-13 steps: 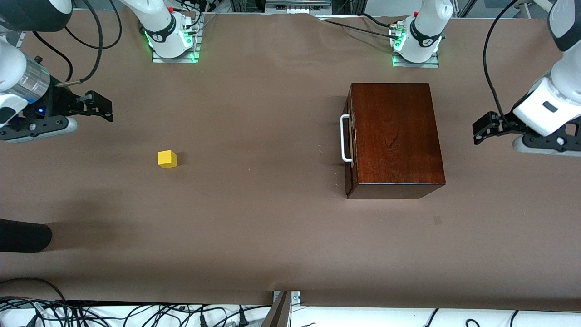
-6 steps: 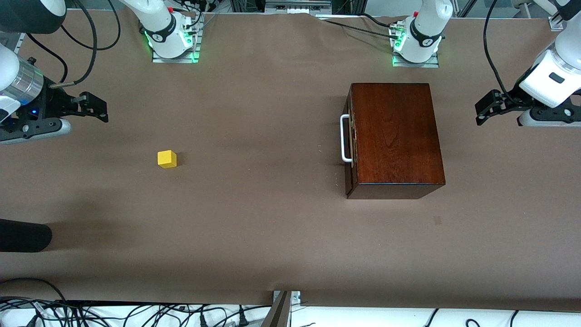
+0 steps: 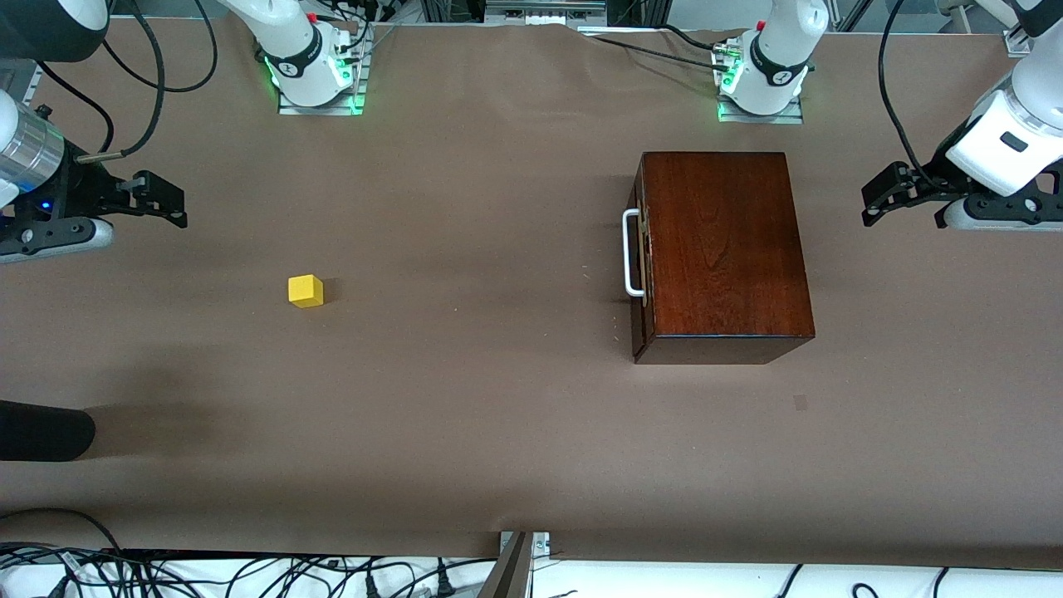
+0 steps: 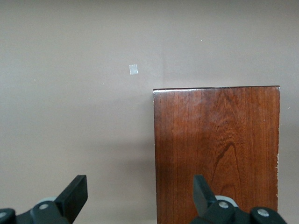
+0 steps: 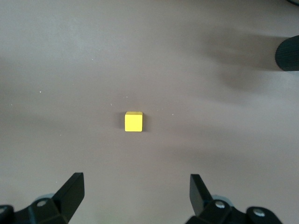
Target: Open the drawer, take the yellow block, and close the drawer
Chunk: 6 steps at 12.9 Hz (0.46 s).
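A glossy, dark reddish wood grain is shown on the box [image 3: 722, 249], just ahead of the left gripper [image 4: 140, 198]; its handle [image 3: 631, 252] looks smooth and white. The table [image 3: 465, 399] is covered in matt brown cloth. The yellow block [image 5: 133, 122], ahead of the right gripper [image 5: 135, 196], appears matt and plain-faced.

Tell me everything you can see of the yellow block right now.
The yellow block is a small, plain, bright yellow cube, matte and unmarked, sitting flat on the brown table toward the right arm's end, well apart from the wooden box. Nothing touches it. The right wrist view shows it alone on the bare table.
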Each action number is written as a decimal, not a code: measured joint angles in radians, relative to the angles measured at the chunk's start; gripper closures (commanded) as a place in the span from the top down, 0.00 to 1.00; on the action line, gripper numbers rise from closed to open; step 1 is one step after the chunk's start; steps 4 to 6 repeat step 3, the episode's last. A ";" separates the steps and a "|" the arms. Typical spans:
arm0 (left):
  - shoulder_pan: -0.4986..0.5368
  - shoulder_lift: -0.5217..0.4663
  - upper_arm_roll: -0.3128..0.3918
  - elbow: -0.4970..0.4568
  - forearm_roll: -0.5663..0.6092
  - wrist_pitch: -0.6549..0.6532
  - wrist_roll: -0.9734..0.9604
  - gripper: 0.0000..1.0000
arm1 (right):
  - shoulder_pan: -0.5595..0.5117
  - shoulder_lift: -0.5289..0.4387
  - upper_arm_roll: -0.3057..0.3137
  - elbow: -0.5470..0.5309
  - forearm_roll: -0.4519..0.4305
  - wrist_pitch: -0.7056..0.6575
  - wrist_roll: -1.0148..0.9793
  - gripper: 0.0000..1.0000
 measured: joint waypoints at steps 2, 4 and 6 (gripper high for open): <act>0.000 -0.003 -0.001 -0.001 -0.001 -0.010 -0.009 1.00 | 0.000 0.000 0.000 0.002 0.000 0.001 0.000 1.00; 0.000 -0.005 -0.002 -0.001 -0.001 -0.012 -0.012 1.00 | 0.000 0.000 0.001 0.002 0.000 0.001 -0.001 1.00; 0.000 -0.005 -0.002 -0.001 -0.001 -0.012 -0.012 1.00 | 0.000 0.000 0.001 0.002 0.000 0.001 -0.001 1.00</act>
